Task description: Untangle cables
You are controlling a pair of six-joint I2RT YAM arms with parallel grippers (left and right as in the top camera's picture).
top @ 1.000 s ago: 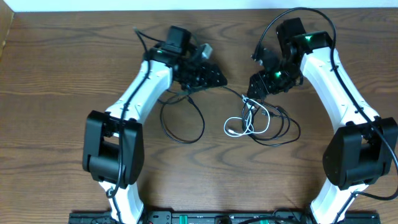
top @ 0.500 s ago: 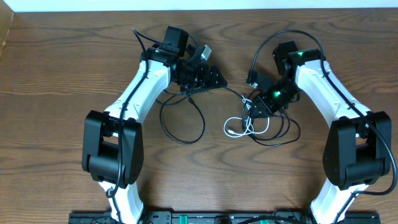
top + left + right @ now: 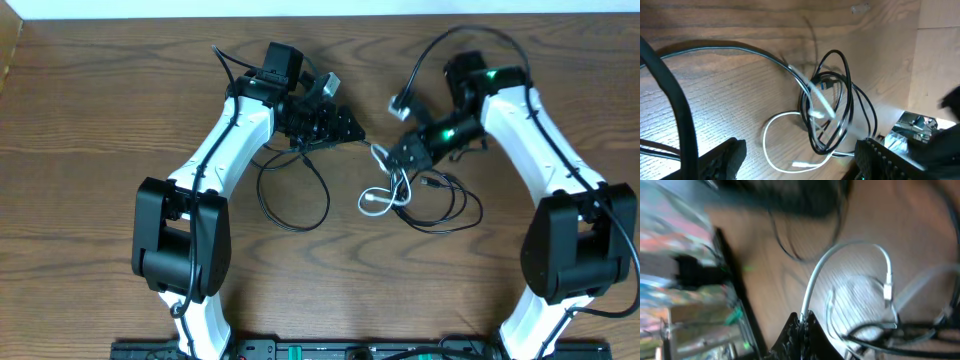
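Note:
The cables lie tangled mid-table: a short white cable [image 3: 383, 198] looped through a knot of black cables [image 3: 442, 208], and one black cable [image 3: 297, 195] running left in a wide loop under my left arm. My right gripper [image 3: 393, 156] is shut on the white cable [image 3: 840, 251], which rises from its closed jaws [image 3: 804, 318] and arcs to a small plug. Black strands [image 3: 890, 331] cross below it. My left gripper [image 3: 350, 128] hovers open just left of the tangle. In the left wrist view, the white loop [image 3: 769, 137] and black coils [image 3: 832, 100] lie ahead of its spread fingers [image 3: 722, 159].
Thick black arm wires [image 3: 455, 45] [image 3: 225, 60] arch over the right arm and trail by the left wrist. The table's back edge [image 3: 320, 14] runs along the top. A black equipment rail [image 3: 300, 350] lines the front edge.
My right gripper has closed on the white cable, still over the tangle. The left arm has stayed still and open.

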